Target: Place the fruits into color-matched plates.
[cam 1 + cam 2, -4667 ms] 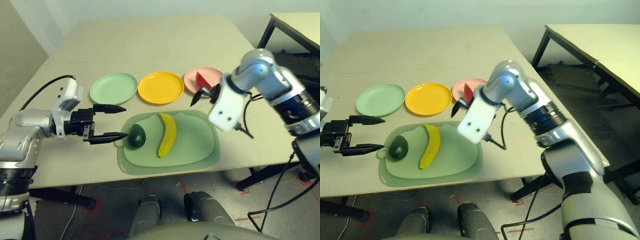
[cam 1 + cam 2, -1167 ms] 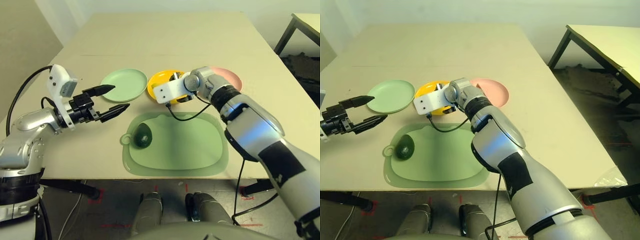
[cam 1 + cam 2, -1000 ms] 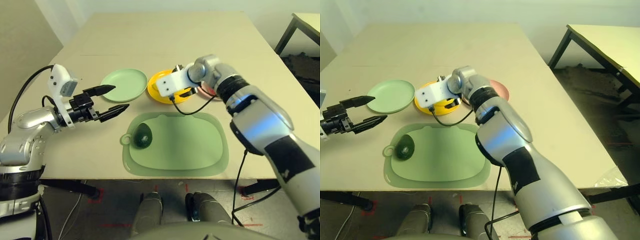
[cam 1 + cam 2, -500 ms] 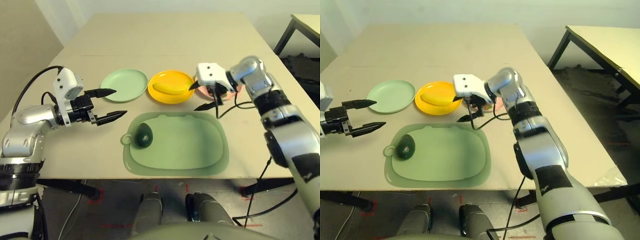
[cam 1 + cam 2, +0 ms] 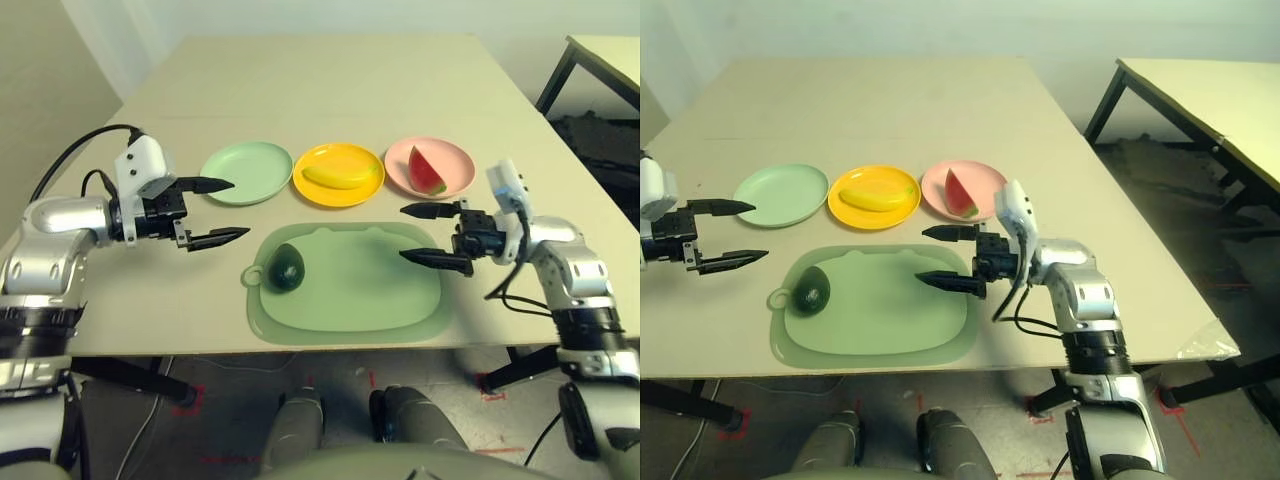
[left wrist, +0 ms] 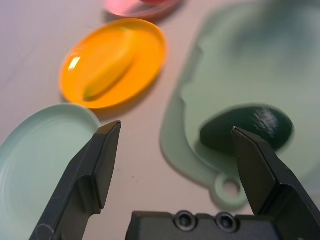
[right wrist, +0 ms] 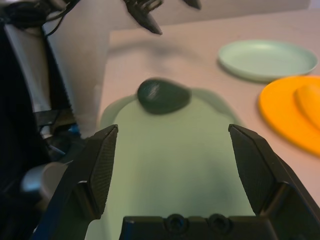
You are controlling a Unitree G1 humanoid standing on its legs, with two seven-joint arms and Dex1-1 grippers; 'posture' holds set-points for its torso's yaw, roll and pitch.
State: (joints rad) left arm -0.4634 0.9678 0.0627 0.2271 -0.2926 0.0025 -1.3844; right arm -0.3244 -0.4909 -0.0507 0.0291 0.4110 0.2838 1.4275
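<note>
Lying nearest, low and left of centre in the left eye view, the cutting board (image 5: pixel 360 300) carries the avocado (image 5: pixel 286 268) near its left end, just beside the loop handle. The avocado's long axis runs roughly up and down the frame, with its narrower end towards the top.

A little farther off, at the left of the frame, is the left gripper (image 5: pixel 241 208), its jaws wide and empty, pointing right. The avocado lies below and to the right of its tips, apart from them. The right gripper (image 5: pixel 402 232) reaches in from the right, over the board's upper right part, its jaws also wide with nothing between them; it is clearly the farther of the two from the fruit.

Beyond, across the upper middle, sit the plates. The mint plate (image 5: pixel 247 173) is empty, up and to the left of the avocado. The yellow plate (image 5: pixel 340 152) holds the banana (image 5: pixel 340 178), and the pink plate (image 5: pixel 458 168), upper right, the watermelon wedge (image 5: pixel 425 172).

Only the avocado seems left to place, a job for the left arm. Its jaws are spaced roughly along the fruit's length, so a wrist turn would probably help them close across its narrower width.
</note>
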